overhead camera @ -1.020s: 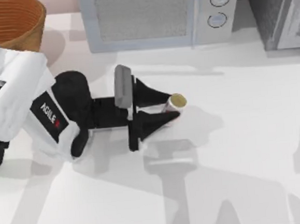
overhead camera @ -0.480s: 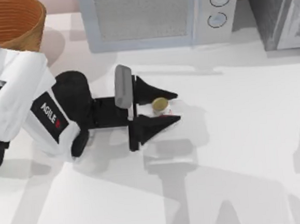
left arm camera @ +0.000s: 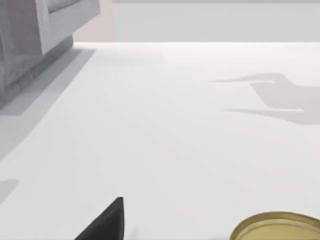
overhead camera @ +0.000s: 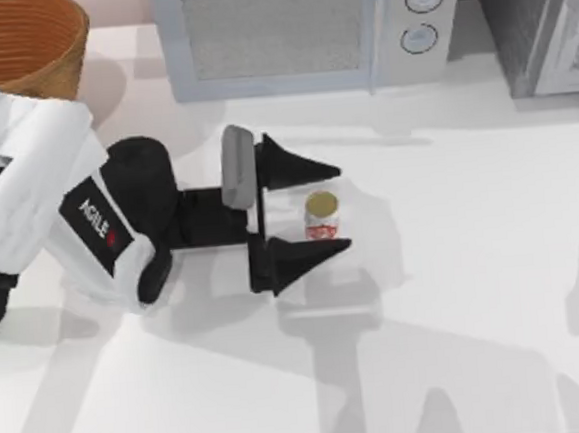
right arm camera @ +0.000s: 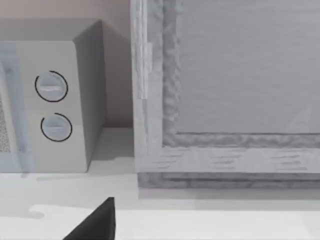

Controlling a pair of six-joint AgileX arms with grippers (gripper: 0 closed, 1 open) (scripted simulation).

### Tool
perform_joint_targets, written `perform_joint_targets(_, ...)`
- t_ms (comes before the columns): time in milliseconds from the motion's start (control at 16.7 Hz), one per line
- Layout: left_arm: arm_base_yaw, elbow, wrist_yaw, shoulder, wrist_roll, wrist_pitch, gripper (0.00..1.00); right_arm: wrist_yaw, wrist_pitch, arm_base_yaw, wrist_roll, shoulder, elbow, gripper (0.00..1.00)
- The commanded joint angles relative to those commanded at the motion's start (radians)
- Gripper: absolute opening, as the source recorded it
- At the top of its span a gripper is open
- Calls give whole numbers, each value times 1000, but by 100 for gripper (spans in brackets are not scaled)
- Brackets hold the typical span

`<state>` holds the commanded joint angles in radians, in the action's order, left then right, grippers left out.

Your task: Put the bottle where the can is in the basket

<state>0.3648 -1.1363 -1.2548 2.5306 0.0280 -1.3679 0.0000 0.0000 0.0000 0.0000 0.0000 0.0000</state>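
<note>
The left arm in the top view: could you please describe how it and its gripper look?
The left arm has rounded white shells over black segments, with white "AGILE" lettering and a small red mark on a black panel. A grey rectangular block sits at the wrist. The left gripper is matte black, with two wedge-shaped fingers tapering to points. No cables show.

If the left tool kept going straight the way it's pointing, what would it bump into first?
Probably the can. In the top view the left tool is open and points toward the table's right, with the can standing upright between its fingers. Past the can, the white table looks free.
</note>
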Motion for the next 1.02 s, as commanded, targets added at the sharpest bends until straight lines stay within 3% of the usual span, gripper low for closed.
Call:
perform_joint_targets(300, -9, 8, 9, -10, -2, 10, 100, 0, 0, 0, 0, 0, 0, 100)
perform_joint_targets(480, -47, 71, 81, -103, -12, 90, 100, 0, 0, 0, 0, 0, 0, 100)
perform_joint_targets(720, -124, 214, 250, -375, -13, 280, 100, 0, 0, 0, 0, 0, 0, 100)
perform_joint_targets(1020, -224, 448, 524, -936, -3, 583, 100, 0, 0, 0, 0, 0, 0, 100)
